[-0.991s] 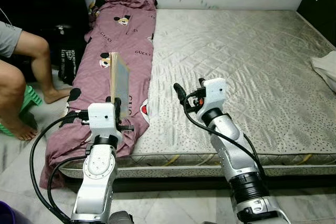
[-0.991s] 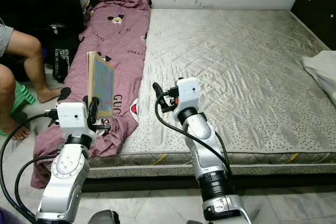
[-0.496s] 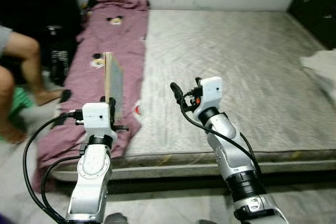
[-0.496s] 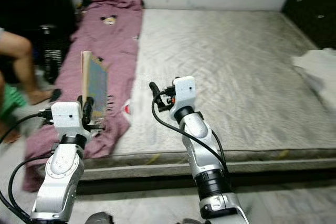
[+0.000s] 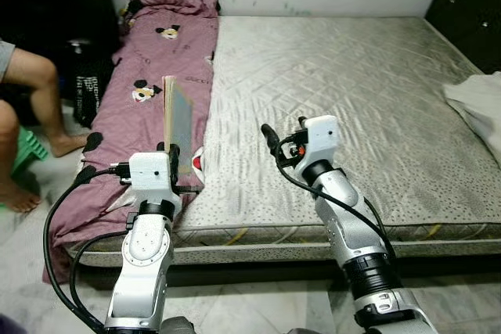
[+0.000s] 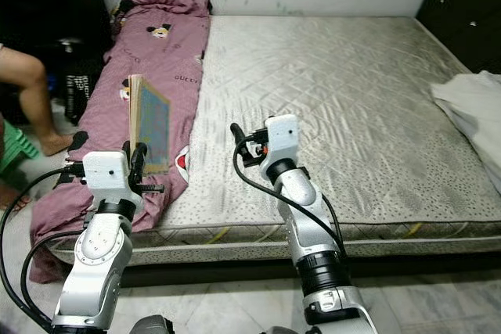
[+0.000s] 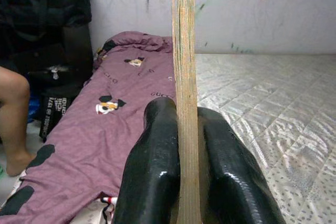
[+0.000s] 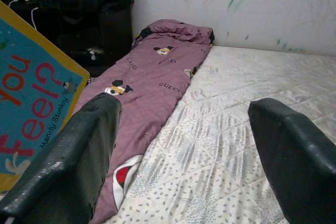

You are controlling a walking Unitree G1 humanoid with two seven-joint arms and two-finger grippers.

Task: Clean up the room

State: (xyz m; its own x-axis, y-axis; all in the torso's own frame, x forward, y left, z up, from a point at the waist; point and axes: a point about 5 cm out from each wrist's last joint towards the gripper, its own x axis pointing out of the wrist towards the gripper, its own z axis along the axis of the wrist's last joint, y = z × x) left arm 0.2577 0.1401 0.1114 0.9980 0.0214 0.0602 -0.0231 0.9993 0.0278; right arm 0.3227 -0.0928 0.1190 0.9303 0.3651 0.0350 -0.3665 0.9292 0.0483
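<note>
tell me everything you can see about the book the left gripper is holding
The book is thin and flat, with a teal cover, red lettering, a yellow border and pale tan page edges. It stands upright on edge, clamped low between the left gripper fingers, above the purple blanket on the bed's left side. Only the fingers touch it.

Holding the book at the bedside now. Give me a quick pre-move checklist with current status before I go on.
1. Left gripper shut on the book: ok, both fingers press its sides.
2. Book upright, not slipping: ok, it stands on edge above the purple blanket.
3. Right gripper free: ok, fingers apart, nothing between them, over the mattress.
4. Person's leg on the robot's left, beside the bed: not ok, avoid swinging left.
5. Drop-off spot for the book: cannot tell.
6. White cloth at the mattress's right edge, to tidy: not ok.
</note>
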